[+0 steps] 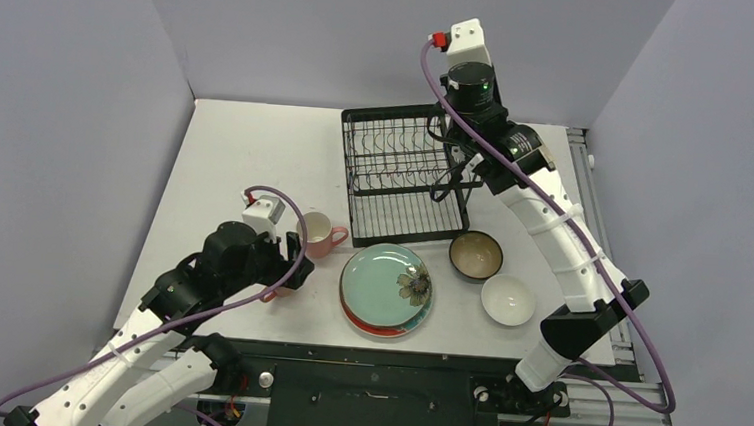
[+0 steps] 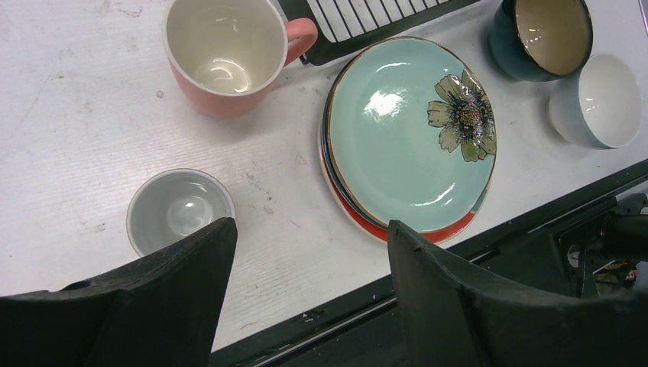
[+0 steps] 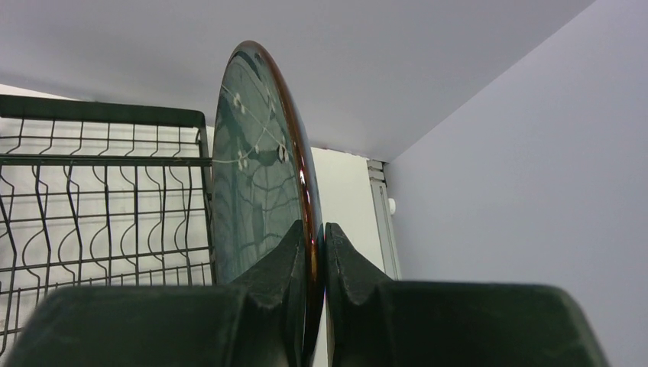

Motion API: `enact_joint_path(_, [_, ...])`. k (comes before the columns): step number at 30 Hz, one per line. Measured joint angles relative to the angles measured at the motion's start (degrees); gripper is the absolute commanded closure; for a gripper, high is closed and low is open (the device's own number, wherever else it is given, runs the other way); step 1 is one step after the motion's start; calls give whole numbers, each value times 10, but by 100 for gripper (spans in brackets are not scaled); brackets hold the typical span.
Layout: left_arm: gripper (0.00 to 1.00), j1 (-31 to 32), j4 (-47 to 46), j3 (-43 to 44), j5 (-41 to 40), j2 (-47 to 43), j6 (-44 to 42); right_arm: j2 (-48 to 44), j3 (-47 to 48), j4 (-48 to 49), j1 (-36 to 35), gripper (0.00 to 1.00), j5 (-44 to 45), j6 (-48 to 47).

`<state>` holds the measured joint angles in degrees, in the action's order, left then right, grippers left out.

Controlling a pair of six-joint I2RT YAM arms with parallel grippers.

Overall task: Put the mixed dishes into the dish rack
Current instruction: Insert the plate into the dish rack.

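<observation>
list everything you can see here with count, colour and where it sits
dish rack: 1, black wire, far middle of the table
dark teal plate: 1, held on edge by the rack's right side
flower plate: 1, light green, top of a stack in front of the rack
red-orange plate: 1, lower in that stack, only its rim shows
pink mug: 1, upright, left of the stack
another pink mug: 1, upright, by the left fingers
brown bowl: 1, right of the stack
small white bowl: 1, beside the brown bowl, nearer the arms
table: 1, white
left fingers: 2, black, open, empty
right fingers: 2, black, shut on the dark teal plate's rim
</observation>
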<state>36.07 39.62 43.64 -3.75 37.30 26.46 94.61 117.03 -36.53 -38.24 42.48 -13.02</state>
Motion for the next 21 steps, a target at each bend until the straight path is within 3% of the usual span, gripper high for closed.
enact_joint_path(21, [31,-13,0,0,10,0,-1,9,-48,9,4,100,-25,9])
